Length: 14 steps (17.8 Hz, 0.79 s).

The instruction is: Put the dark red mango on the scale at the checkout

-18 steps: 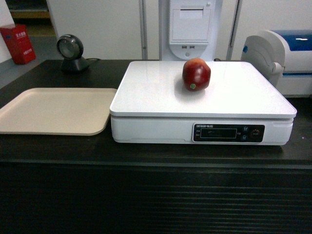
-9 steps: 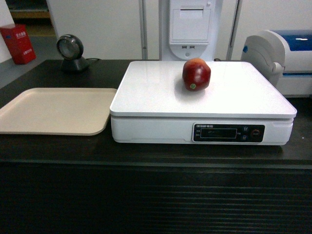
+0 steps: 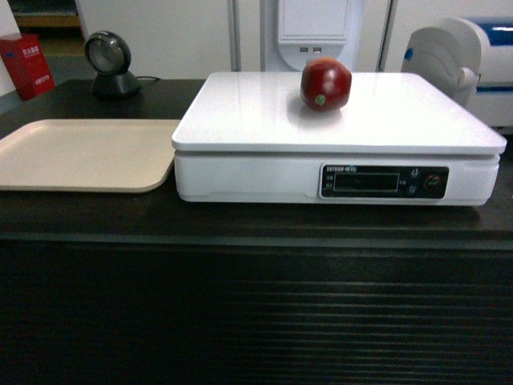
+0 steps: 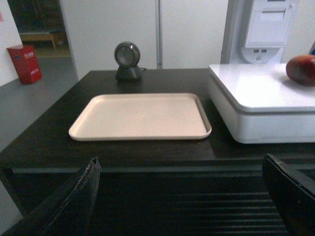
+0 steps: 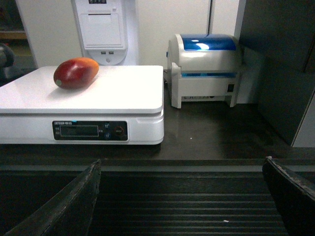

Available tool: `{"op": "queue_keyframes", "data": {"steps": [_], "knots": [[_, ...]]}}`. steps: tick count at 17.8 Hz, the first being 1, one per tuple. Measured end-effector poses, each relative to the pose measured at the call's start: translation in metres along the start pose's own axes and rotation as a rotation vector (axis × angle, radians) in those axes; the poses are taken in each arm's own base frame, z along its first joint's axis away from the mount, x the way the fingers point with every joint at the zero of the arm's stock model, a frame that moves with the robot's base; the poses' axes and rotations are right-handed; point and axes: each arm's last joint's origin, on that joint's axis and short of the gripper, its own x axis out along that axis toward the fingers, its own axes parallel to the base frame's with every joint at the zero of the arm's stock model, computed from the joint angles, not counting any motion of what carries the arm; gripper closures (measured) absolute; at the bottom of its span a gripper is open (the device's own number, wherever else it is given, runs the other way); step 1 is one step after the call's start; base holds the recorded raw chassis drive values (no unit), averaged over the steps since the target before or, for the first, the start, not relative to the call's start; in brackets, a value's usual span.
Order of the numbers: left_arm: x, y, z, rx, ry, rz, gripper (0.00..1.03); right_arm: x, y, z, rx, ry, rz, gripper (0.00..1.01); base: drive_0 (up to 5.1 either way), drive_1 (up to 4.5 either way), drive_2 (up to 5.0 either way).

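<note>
We see the dark red mango (image 3: 325,84) lying on its side on the far part of the scale (image 3: 264,120), its greenish stem spot facing us. The scale, white with a black display panel, sits on the checkout (image 3: 240,305), a black worktop with a ribbed front.

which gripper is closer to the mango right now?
Right, probably. The mango lies on the scale, well to the left in the right gripper's view. From the left gripper it sits at the far right edge, beyond the tray. Both are open, off the counter.
</note>
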Motion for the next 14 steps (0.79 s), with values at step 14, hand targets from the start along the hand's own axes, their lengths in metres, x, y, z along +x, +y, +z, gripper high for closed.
{"op": "queue_keyframes", "data": {"steps": [14], "knots": [[0.0,0.0,-0.0002,0.0,0.002,-0.001,0.05,0.0,-0.0001,-0.0002,0.0,0.002,-0.002,0.03,0.0,0.0,0.0]]}}
